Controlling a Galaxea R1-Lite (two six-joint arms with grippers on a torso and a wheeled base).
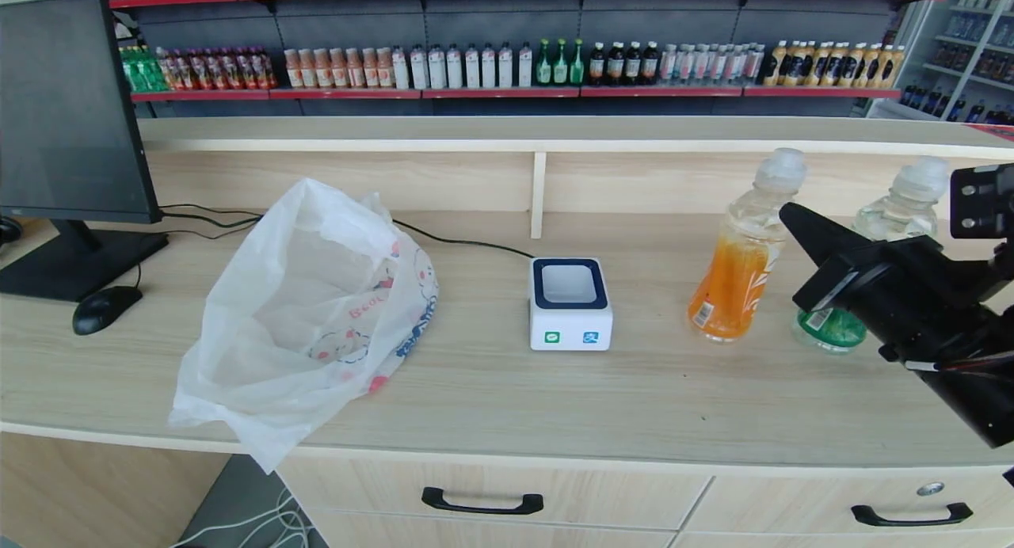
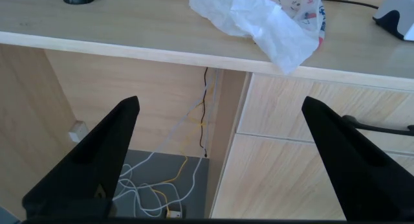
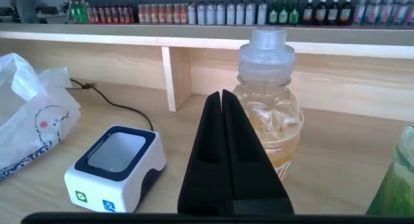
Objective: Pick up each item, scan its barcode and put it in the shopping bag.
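Downward, cables beyond splayed left pincer

Green bottle — mostly hidden behind the right arm; scanner fully visible.

The crinkled translucent white plastic shopping bag is lying on the pale matt wood-grain counter; the clear plastic orange-drink bottle is gleaming glossily.

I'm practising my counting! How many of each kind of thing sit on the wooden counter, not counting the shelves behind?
Bottles: 2 (orange bottle, green-labelled bottle)
shopping bag: 1
scanner: 1
monitor: 1
mouse: 1
Total: 6
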